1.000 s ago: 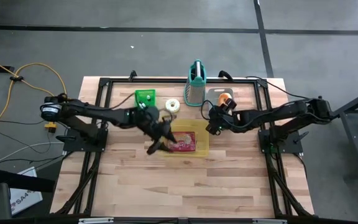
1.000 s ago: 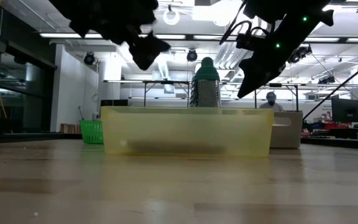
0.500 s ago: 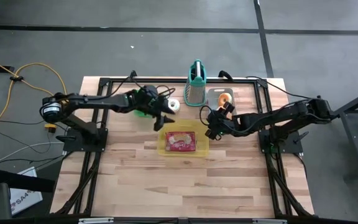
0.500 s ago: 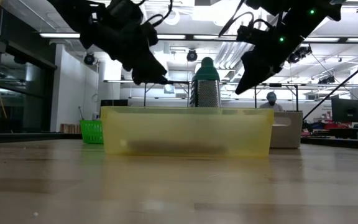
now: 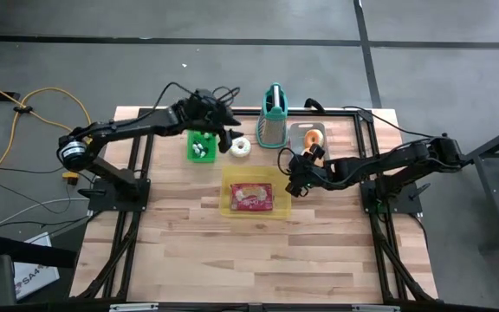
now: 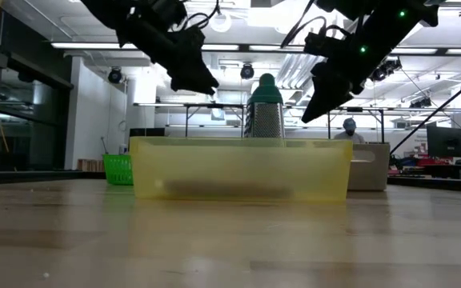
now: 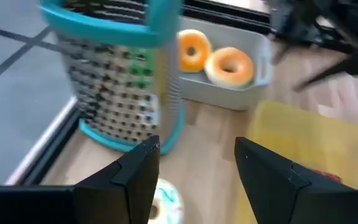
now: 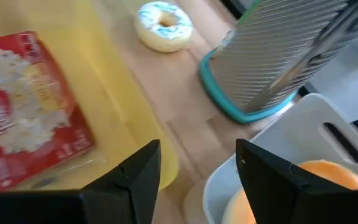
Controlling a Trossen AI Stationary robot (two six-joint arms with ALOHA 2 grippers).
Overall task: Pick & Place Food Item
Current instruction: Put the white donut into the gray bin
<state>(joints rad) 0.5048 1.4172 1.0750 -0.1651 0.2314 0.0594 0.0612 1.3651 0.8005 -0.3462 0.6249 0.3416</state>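
Note:
A red food package lies flat in the yellow tray at the table's middle; the right wrist view shows it too. My left gripper hangs open and empty above the table, between the green basket and the white sprinkled donut, pointing at the teal grater. My right gripper hovers open and empty just past the tray's right far corner. Two orange donuts lie in a white tray.
The grater stands upright at the far edge, between the green basket and the white donut tray. The white donut lies on bare wood near the grater's base. A black frame runs around the table. Open wood lies toward the near edge.
My left gripper has gone from over the yellow tray toward the table's far edge and up, swinging left and tipping closer to level; it now hangs by the green basket. The red package has stayed flat in the tray. My right gripper has shifted slightly toward the near edge.

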